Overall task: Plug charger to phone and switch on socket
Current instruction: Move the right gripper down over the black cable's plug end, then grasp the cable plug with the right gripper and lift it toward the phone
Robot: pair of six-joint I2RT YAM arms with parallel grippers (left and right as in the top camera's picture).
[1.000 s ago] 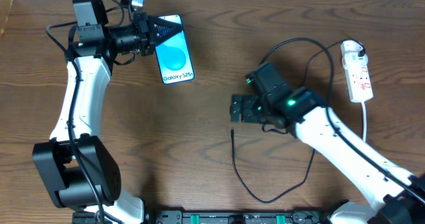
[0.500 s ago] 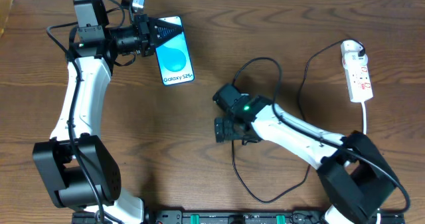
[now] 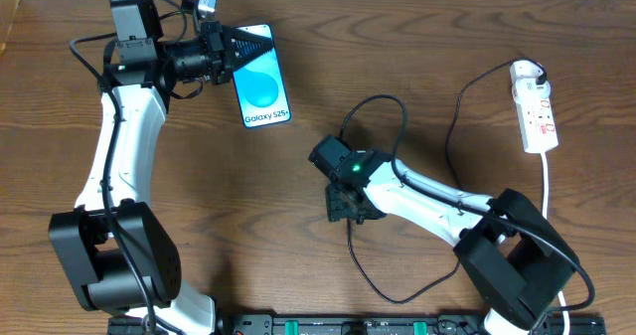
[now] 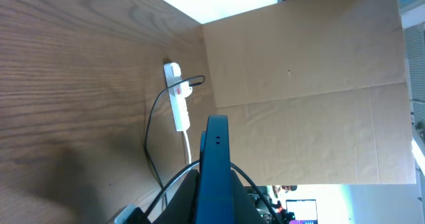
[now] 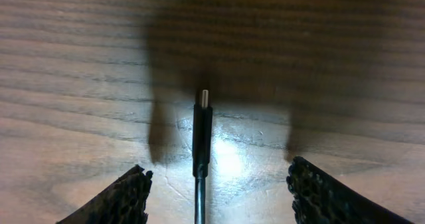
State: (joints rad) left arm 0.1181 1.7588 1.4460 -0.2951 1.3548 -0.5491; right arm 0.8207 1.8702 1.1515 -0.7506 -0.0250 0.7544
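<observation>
The phone (image 3: 262,86), blue screen with black "Galaxy" text, is held up at the back left. My left gripper (image 3: 243,47) is shut on its top end. In the left wrist view the phone (image 4: 216,151) shows edge-on between the jaws of the left gripper (image 4: 214,207). The charger's thin black cable (image 3: 350,244) runs out from under my right gripper (image 3: 348,204). In the right wrist view its straight plug (image 5: 202,127) lies on the wood between the open fingers of the right gripper (image 5: 216,187), untouched. The white socket (image 3: 534,106) lies at the far right, and shows in the left wrist view (image 4: 178,101).
The charger cable loops across the table's middle right (image 3: 452,126) up to the socket's white plug (image 3: 525,74). A cardboard wall (image 4: 305,98) stands beyond the table's right side.
My right arm has swung left and toward the front, and its gripper now sits over the cable's free end. The cable loop has not moved. The left arm and phone have not moved.
</observation>
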